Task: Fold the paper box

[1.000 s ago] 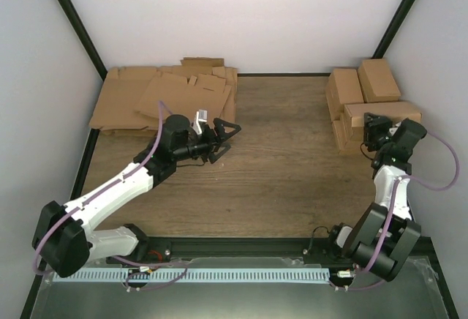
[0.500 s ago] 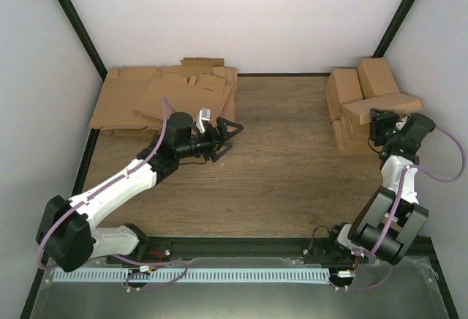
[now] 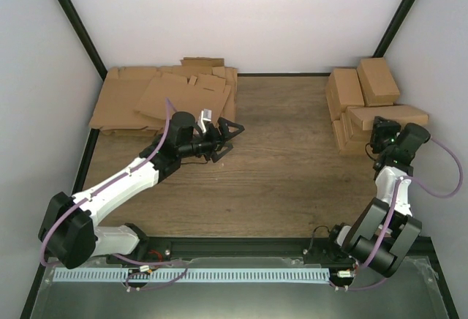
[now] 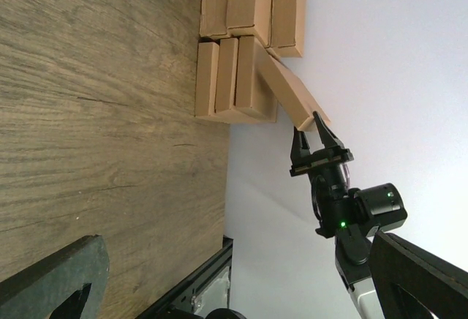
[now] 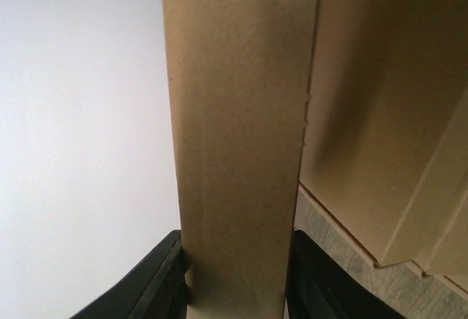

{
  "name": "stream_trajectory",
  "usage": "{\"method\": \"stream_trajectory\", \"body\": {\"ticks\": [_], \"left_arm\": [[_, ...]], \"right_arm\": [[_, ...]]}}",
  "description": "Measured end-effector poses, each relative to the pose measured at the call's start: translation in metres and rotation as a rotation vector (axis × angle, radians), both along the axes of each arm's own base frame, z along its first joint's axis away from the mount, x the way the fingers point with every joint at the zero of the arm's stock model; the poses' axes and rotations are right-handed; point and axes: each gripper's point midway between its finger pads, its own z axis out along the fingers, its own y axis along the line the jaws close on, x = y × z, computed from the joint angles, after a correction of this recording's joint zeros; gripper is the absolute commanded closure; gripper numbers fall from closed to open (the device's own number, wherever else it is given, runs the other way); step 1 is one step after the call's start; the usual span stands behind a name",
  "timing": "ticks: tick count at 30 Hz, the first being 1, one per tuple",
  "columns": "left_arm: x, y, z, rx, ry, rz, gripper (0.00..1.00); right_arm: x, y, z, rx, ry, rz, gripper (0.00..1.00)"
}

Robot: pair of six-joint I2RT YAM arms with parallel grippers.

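We see the right gripper (image 4: 306, 124) clenched on the plain brown flat cardboard paper box (image 3: 387, 116), tilted atop the stack of brown folded boxes (image 3: 345, 96). Only the right wrist view shows both jaws squeezing its edge. The left gripper (image 3: 225, 133) is splayed open, well apart from that stack.

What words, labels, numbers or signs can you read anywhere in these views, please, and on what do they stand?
None: no text can be read in any view.
The paper box, the stacked boxes and the flat cardboard sheets are plain, unprinted brown.
The arms show no legible marking.
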Motion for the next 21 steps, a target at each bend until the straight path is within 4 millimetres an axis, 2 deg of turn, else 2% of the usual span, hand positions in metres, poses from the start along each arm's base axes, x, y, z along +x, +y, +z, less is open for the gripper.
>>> {"method": "stream_trajectory", "body": {"ticks": [8, 9, 10, 11, 12, 13, 17, 21], "left_arm": [[0.000, 0.000, 0.000, 0.003, 0.000, 0.000, 0.00], [0.000, 0.000, 0.000, 0.003, 0.000, -0.001, 0.00], [0.000, 0.000, 0.000, 0.003, 0.001, -0.001, 0.00], [0.000, 0.000, 0.000, 0.003, 0.001, -0.001, 0.00], [0.000, 0.000, -0.001, 0.004, 0.002, -0.001, 0.00], [0.000, 0.000, -0.001, 0.005, 0.003, -0.001, 0.00], [0.001, -0.001, -0.003, 0.008, 0.008, 0.000, 0.00], [0.001, -0.001, -0.004, 0.010, 0.010, 0.000, 0.00]], "right_arm": [[0.007, -0.014, 0.006, 0.013, -0.046, -0.072, 0.64], [0.008, -0.015, 0.005, 0.020, -0.047, -0.074, 0.58], [0.009, -0.016, 0.004, 0.029, -0.048, -0.077, 0.42], [0.010, -0.017, 0.003, 0.038, -0.049, -0.080, 0.21], [0.011, -0.018, 0.002, 0.044, -0.051, -0.085, 0.07], [0.011, -0.019, 0.001, 0.052, -0.050, -0.091, 0.01], [0.010, -0.021, -0.007, 0.067, -0.024, -0.108, 0.00], [0.000, -0.021, -0.017, 0.086, 0.036, -0.147, 0.00]]}}
